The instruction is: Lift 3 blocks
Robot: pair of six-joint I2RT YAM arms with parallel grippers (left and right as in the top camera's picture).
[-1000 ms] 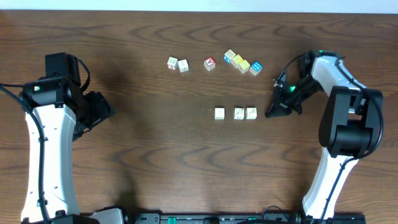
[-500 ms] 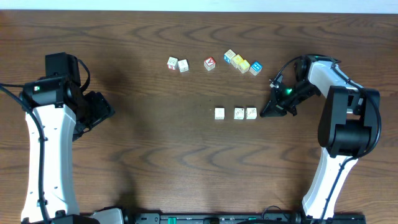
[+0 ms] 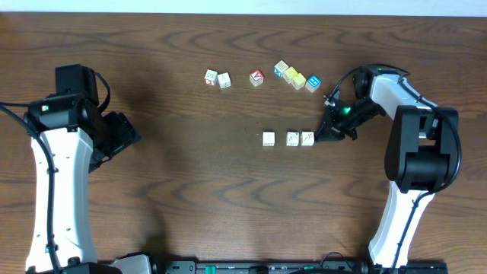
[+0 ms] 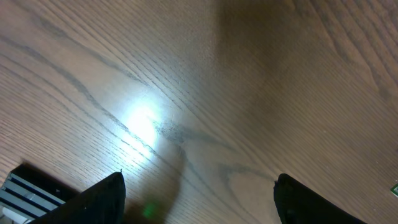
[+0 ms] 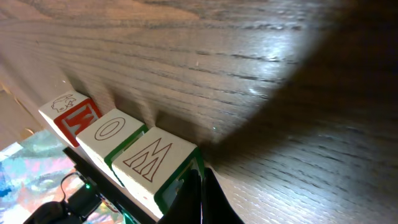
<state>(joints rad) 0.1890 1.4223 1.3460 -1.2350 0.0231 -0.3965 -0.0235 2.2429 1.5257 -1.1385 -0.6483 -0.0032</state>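
— What are the right jaws up to?
— Pressed together with nothing between them, tip down at the counter [image 3: 190,198], just beside the end block [image 3: 307,138] of the row. I can't tell from here whether the tip touches its side or stops just short.
— Which way do the blocks lie from it?
— Straight off the tip, toward the left arm's side: end block, middle block [image 3: 293,138], third block [image 3: 268,138], all in one line. That line runs much the same way the jaws point. The first two nearly touch, and the third sits a little apart.
— So which arm is placed for it?
— The right arm [image 3: 415,144], I'd say. The left arm [image 3: 57,160] is well away, its jaws spread wide over bare wood, holding nothing.
— Closed jaws won't lift anything.
— No. My guess is they'd need to part first.
— What are the blocks like?
— Small wooden cubes, pale cream, square-edged, with thin printed marks: a zigzag M, an O, a red figure. Smooth faces that might slip. The counter is dark brown with strong grain. The coloured cubes [image 3: 295,79] lie further back, well apart.
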